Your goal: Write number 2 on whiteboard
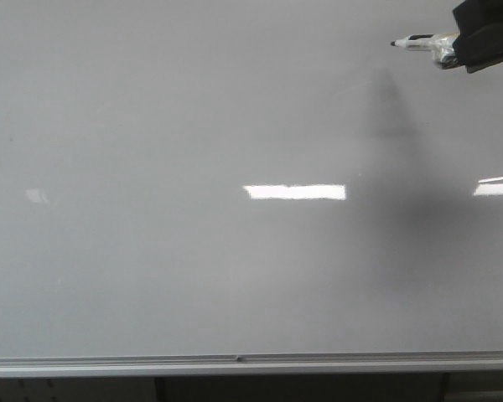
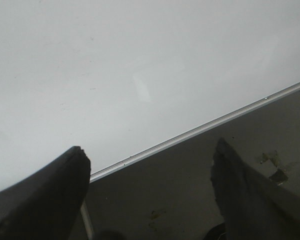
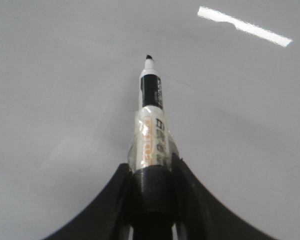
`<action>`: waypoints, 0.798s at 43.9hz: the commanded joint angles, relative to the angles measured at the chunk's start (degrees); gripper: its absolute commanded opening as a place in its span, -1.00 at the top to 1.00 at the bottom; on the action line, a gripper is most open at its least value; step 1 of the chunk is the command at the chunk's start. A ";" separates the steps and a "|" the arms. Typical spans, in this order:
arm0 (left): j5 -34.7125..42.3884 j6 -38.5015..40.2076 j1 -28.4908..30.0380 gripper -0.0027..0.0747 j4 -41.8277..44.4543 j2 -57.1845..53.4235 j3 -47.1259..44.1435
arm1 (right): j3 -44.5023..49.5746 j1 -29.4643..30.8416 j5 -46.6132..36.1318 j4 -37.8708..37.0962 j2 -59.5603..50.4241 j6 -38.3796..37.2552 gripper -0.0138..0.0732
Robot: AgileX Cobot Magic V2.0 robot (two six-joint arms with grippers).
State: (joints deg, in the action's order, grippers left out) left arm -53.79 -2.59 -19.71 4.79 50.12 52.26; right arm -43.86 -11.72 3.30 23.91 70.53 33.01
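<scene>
The whiteboard (image 1: 193, 126) is a large glossy grey-white board that fills the front view, with a silver rail (image 1: 235, 362) along its lower edge. No number 2 shows on it. My right gripper (image 1: 474, 46) is at the top right, shut on a black-and-white marker (image 1: 419, 42) whose uncapped tip points left. In the right wrist view the marker (image 3: 151, 125) sticks out from between the fingers (image 3: 115, 200), its tip just off the board. My left gripper (image 2: 150, 155) is open and empty, over the board's lower edge (image 2: 200, 130).
Bright rectangular light glare (image 1: 294, 192) lies mid-board, with another patch at the right edge (image 1: 496, 188). The right arm's shadow (image 1: 402, 159) falls on the board. A dark floor (image 2: 190, 190) with small stains lies below the rail.
</scene>
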 commanded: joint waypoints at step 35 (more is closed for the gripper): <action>3.62 0.67 0.18 -0.34 0.41 -0.22 1.52 | -1.70 3.63 -4.98 1.80 3.52 0.50 0.67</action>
State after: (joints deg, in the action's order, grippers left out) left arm -53.79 -2.59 -19.71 4.89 50.12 52.26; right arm -43.86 -9.93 -0.45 24.57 75.23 33.11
